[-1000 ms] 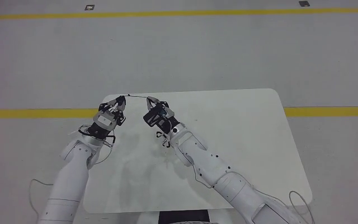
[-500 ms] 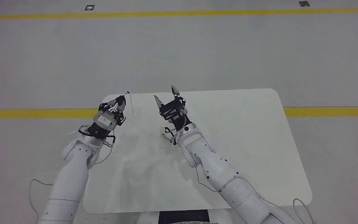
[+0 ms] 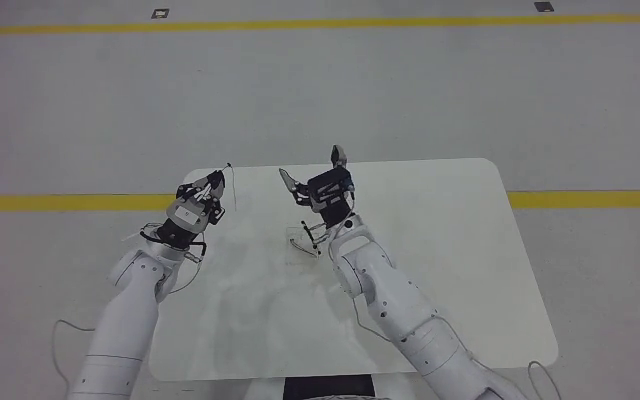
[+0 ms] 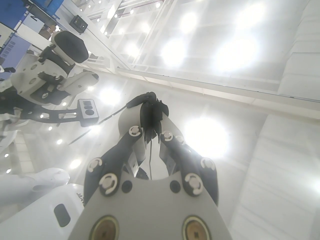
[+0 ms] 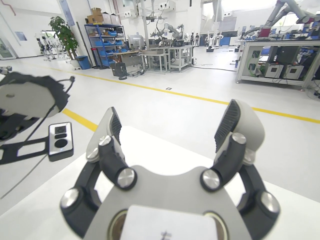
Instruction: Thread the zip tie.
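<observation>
Clamping the zip tie (image 3: 233, 186), left gripper (image 3: 212, 183) sits clenched above the table (image 3: 450, 250); right gripper (image 3: 312, 166) spread wide nearby, not touching it.

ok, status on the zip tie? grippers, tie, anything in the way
Left gripper shut on thin black plastic zip tie, tail loose. Right gripper open, empty, apart from it. Nothing between them over the white table.

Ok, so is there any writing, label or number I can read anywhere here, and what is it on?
Only "JA", the start of a word on the white robot body, can be read.
At the base of the right gripper, a label: cut off by the picture's edge.
In the room behind, pillar signs: too small.
On the floor, dark floor markers: too small.
</observation>
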{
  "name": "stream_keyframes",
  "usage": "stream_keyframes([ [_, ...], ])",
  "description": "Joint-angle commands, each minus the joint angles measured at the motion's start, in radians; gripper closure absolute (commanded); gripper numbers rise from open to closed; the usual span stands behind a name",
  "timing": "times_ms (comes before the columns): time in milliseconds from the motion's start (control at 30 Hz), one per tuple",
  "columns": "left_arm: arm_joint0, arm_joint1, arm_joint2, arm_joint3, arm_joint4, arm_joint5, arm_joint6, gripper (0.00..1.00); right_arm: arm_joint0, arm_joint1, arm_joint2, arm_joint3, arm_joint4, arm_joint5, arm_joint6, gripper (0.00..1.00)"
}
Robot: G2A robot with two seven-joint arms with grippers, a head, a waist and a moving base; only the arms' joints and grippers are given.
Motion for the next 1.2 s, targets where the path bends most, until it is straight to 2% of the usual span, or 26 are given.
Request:
stream_keyframes([
  [0, 0.0, 0.0, 0.0, 0.0, 0.0, 0.0, 0.0, 1.0, -0.018, 0.009, 0.048, -0.033, 0.015, -0.026, 0.008, 0.0],
  [200, 0.0, 0.0, 0.0, 0.0, 0.0, 0.0, 0.0, 1.0, -0.089, 0.032, 0.158, -0.159, 0.06, -0.088, 0.05, 0.0],
  [300, 0.0, 0.0, 0.0, 0.0, 0.0, 0.0, 0.0, 1.0, -0.116, 0.037, 0.177, -0.206, 0.084, -0.11, 0.07, 0.0],
  [433, 0.0, 0.0, 0.0, 0.0, 0.0, 0.0, 0.0, 1.0, -0.116, 0.037, 0.177, -0.206, 0.084, -0.11, 0.07, 0.0],
  [500, 0.0, -0.002, 0.009, -0.023, -0.005, 0.0, 0.008, 1.0, -0.116, 0.037, 0.177, -0.206, 0.084, -0.11, 0.07, 0.0],
  [667, 0.025, 0.005, 0.012, -0.084, -0.022, 0.0, -0.036, 1.0, -0.116, 0.037, 0.177, -0.206, 0.084, -0.11, 0.07, 0.0],
  [1167, 0.025, 0.005, 0.012, -0.084, -0.022, 0.0, -0.036, 1.0, -0.116, 0.037, 0.177, -0.206, 0.084, -0.11, 0.07, 0.0],
])
